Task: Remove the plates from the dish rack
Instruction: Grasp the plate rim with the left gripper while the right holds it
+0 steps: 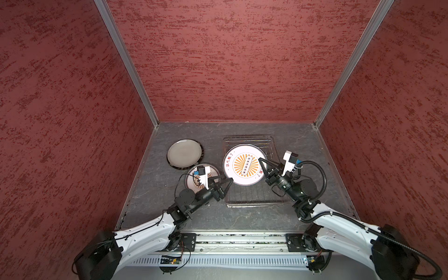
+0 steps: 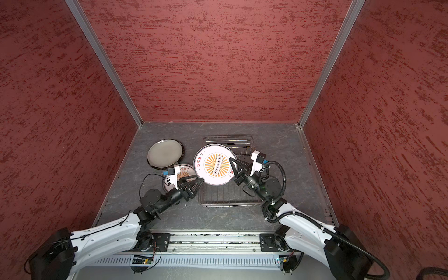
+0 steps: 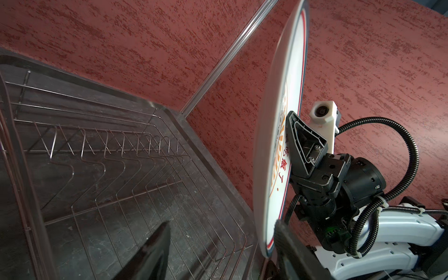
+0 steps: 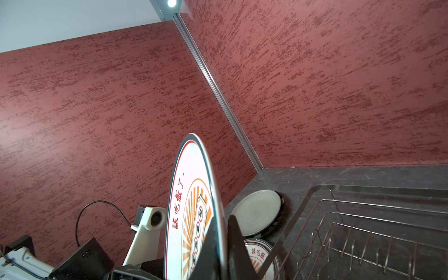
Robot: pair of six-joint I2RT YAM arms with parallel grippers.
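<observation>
Right wrist view shows my right hand (image 4: 221, 232) clamped on the rim of the big sunburst plate (image 4: 191, 194), holding it up over the dish rack (image 4: 363, 218). In both top views that plate hangs above the rack's left half. My left hand (image 1: 229, 180) is at the rack's left rim, fingers part-way apart astride the plate's edge; I cannot tell whether they touch it. Left of the rack, a dark-rimmed plate (image 1: 184, 152) and a smaller sunburst plate (image 1: 213, 172) lie on the counter (image 1: 206, 218).

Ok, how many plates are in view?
4. The large sunburst plate is held by the right gripper above the dish rack; a grey plate on a dark-rimmed plate left of it; a small sunburst plate nearer. Others may hide underneath.
</observation>
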